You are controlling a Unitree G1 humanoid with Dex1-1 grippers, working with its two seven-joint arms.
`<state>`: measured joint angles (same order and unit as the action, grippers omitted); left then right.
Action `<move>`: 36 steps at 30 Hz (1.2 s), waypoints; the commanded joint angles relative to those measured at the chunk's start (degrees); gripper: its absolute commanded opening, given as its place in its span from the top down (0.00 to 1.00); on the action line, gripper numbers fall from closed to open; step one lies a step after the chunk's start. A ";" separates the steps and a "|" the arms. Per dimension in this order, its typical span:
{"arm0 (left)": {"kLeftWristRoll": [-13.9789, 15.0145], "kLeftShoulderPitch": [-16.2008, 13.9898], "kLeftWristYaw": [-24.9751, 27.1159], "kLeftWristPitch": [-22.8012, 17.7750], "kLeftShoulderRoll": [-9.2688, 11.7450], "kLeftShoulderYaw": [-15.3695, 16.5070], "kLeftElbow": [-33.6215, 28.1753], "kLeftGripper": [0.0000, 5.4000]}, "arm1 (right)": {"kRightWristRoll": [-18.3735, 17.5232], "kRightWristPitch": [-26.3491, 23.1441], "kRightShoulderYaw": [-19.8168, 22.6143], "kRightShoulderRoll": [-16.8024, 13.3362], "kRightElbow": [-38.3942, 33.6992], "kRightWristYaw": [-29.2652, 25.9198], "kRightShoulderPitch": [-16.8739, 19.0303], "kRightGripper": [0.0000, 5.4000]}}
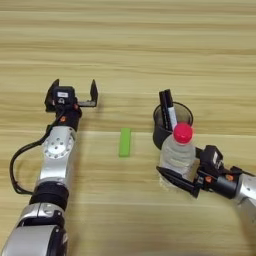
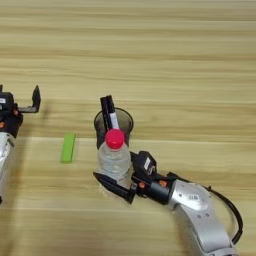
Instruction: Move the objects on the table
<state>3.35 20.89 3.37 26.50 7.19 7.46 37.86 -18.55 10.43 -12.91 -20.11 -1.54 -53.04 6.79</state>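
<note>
1. The small clear plastic bottle with a red cap [image 1: 178,154] stands upright near the middle of the light wooden desk [image 1: 130,45].
2. The right gripper [image 1: 176,172] has its black fingers around the bottle.
3. Just beyond the bottle is the dark round cup [image 1: 172,120], holding slim black marker pens [image 1: 167,107].
4. The left gripper [image 1: 75,94] is wide open and holds nothing, well apart to the left.
5. A small green block [image 1: 125,142] lies flat between the arms.

You look down from the robot's head through two side-by-side eyes, both tilted steeply onto the table [image 1: 150,40], whose wood fills each frame at close range. Your left eye view reaches further left and takes in the whole left arm; your right eye view reaches further right. Both share the middle, with the bottle [image 2: 114,155] and cup [image 1: 175,117].
</note>
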 commanded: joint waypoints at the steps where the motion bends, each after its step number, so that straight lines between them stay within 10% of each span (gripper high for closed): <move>1: -0.66 0.15 -0.41 -0.79 -0.27 -0.41 0.06 0.00 | -1.56 -0.27 1.68 -1.50 -3.13 -0.57 1.52 0.40; 12: -0.71 0.28 -0.48 -0.82 -0.28 -0.42 0.13 0.00 | -2.15 1.35 8.02 -4.33 -5.00 1.00 5.77 0.41; 24: -0.71 0.27 -0.32 -0.80 -0.17 -0.31 0.20 0.00 | -0.56 6.29 18.06 -5.04 9.73 4.85 -1.18 0.42; 36: -0.64 0.22 -0.14 -0.76 -0.04 -0.21 0.26 0.00 | 4.30 13.04 16.87 -1.79 23.94 8.89 -9.85 0.42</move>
<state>3.03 20.91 3.17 26.42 7.09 7.50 37.93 -15.84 23.28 4.78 -23.02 19.28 -44.94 -1.45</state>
